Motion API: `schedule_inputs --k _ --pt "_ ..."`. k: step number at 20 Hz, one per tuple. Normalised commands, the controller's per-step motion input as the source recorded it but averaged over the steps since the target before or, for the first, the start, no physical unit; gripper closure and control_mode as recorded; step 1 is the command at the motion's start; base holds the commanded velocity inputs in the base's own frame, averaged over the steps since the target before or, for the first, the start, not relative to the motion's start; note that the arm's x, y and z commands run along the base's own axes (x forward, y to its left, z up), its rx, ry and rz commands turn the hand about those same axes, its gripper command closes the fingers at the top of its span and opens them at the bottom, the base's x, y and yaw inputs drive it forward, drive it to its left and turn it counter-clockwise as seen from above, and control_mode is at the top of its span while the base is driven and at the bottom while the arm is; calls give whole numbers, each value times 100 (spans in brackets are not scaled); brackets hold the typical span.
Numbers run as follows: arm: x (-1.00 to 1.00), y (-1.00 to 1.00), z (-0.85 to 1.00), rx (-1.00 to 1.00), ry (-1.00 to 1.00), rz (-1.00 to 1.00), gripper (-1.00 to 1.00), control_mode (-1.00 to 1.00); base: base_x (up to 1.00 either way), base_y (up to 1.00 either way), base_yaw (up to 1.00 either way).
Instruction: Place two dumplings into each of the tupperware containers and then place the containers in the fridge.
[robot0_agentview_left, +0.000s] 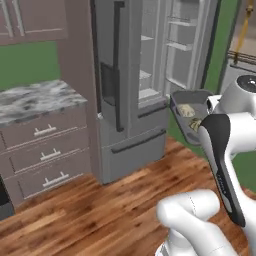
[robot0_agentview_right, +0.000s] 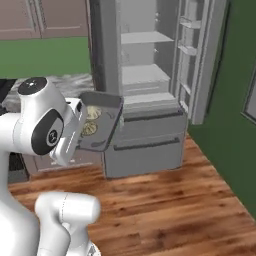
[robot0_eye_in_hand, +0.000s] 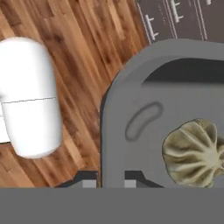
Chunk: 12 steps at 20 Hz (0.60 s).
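Your tool (robot0_eye_in_hand: 111, 180) is pinched nearly closed on the near rim of the tupperware container (robot0_eye_in_hand: 131, 109), one dark tip on each side of the wall in the hand view. You are holding that container up in the air in front of the open fridge (robot0_agentview_left: 131, 90), well above the wooden floor (robot0_agentview_left: 100, 210).

Inside it you have two dumplings. The right base view shows both, one dumpling (robot0_agentview_right: 93, 112) above the other dumpling (robot0_agentview_right: 90, 129), pale tan against the grey bottom, with the container (robot0_agentview_right: 107, 125) tilted toward the camera. The left base view shows the same container (robot0_agentview_left: 181, 102) at the arm's end with both dumplings (robot0_agentview_left: 186, 110) lying close together. The hand view gives you just one pleated dumpling (robot0_eye_in_hand: 192, 153) at the right, and an oval dent in the container's bottom that the base views do not resolve.

Beyond the container, the fridge door (robot0_agentview_right: 205, 60) stands swung open to the right, with pale shelves (robot0_agentview_right: 142, 75) inside. To the left in the left base view you have a marbled tabletop (robot0_agentview_left: 35, 100) over drawers (robot0_agentview_left: 45, 150).
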Motion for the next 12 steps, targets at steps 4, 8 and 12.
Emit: schedule_inputs --k 4,8,12 --pt "0 0 0 0 0 0 100 100 56 -34 83" --pt "0 0 0 0 0 0 100 100 58 -59 72" --pt "0 0 0 0 0 0 100 100 60 -81 47"
